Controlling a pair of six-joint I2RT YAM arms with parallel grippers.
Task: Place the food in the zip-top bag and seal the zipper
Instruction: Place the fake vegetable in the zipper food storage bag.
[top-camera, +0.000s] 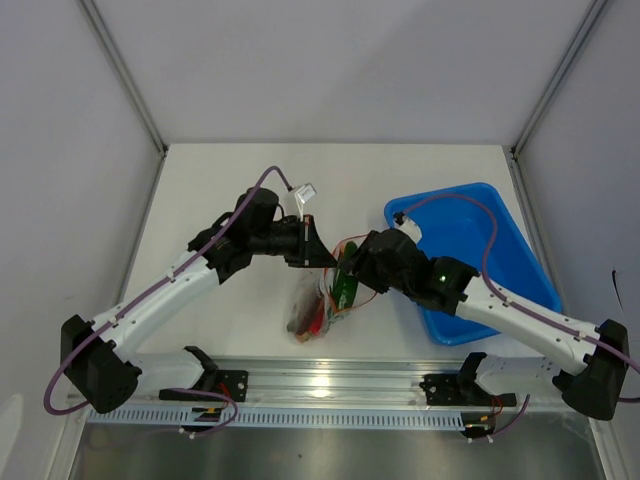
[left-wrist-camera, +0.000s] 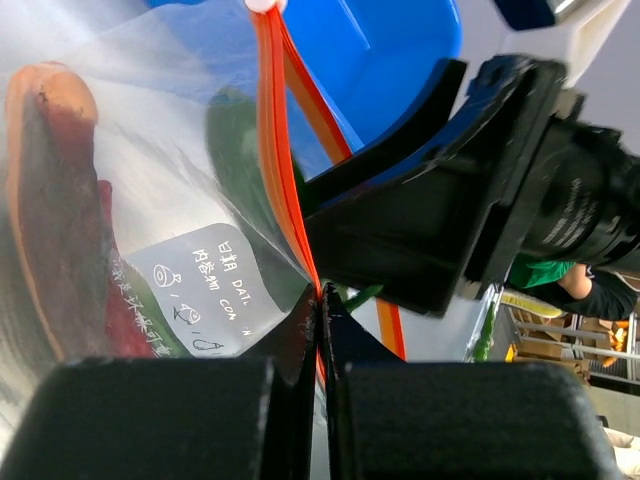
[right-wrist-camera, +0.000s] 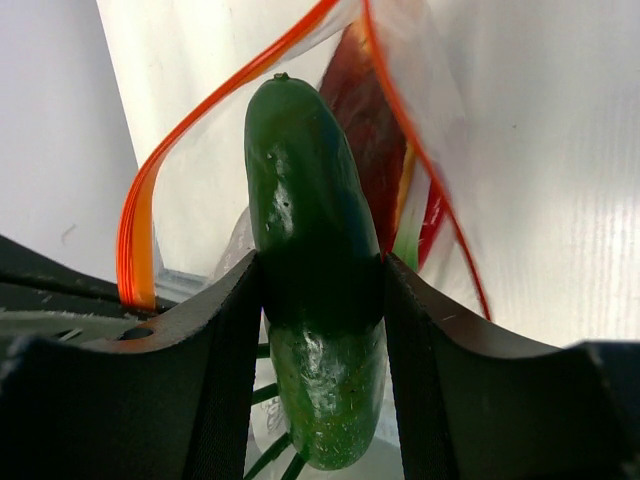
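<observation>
The clear zip-top bag (top-camera: 303, 310) lies on the table between the arms, its mouth lifted toward the grippers. My left gripper (left-wrist-camera: 320, 300) is shut on the orange-red zipper (left-wrist-camera: 275, 130) at one lip and holds it up. My right gripper (right-wrist-camera: 322, 300) is shut on the dark green cucumber (right-wrist-camera: 310, 250), whose tip points into the open mouth. Inside the bag show a dark red sausage in a bun (left-wrist-camera: 50, 200), a red chili (right-wrist-camera: 432, 215) and green onion stalks (right-wrist-camera: 410, 235). From above, the cucumber (top-camera: 345, 285) hangs just right of the left gripper (top-camera: 318, 250).
A blue plastic tray (top-camera: 500, 240) sits at the right, under my right arm. White walls with metal posts close off the back and sides. A metal rail (top-camera: 320, 385) runs along the near edge.
</observation>
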